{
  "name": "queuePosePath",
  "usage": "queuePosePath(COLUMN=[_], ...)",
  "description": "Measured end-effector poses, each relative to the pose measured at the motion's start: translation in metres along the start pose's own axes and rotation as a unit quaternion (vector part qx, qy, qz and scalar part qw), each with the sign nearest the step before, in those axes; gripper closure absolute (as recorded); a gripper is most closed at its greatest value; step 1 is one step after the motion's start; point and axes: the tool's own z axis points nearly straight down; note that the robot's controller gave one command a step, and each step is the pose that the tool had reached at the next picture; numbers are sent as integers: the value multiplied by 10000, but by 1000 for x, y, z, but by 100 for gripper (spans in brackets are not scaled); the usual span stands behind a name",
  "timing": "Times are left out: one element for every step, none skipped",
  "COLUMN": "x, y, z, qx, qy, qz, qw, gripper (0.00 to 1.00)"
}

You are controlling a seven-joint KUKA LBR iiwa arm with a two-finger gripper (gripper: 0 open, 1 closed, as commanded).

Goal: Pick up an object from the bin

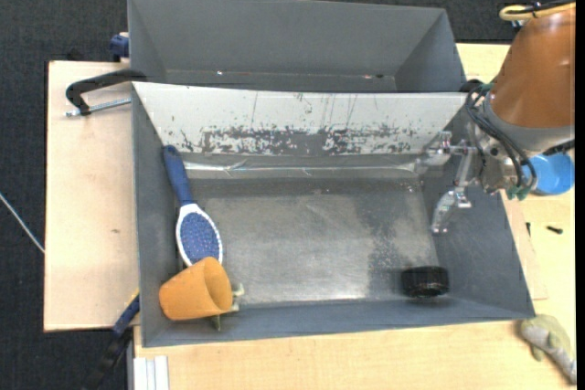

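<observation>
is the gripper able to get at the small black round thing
Probably yes: the small black round thing lies alone near the gripper, nothing between them, though the bin wall sits close.

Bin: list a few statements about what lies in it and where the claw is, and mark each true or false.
1. The orange cup lies on its side in the lower left corner of the bin. True.
2. The blue brush lies along the right wall. False: it lies along the left wall, its head next to the cup.
3. A black round thing lies near the lower right corner. True.
4. The claw is over the cup. False: it is at the bin's right side, far from the cup; the black round thing is the nearest to it.
</observation>
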Motion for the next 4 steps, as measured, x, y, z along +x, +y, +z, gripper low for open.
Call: queuePosePath(x=[49,59,62,59], y=[21,-5,-28,-32], z=[37,57,113,115], qx=[-13,-6,-10,1], qy=[38,19,31,-21], qz=[353,-718,-613,-2418], qw=[9994,9974,9981,9703], gripper=[0,0,0,0])
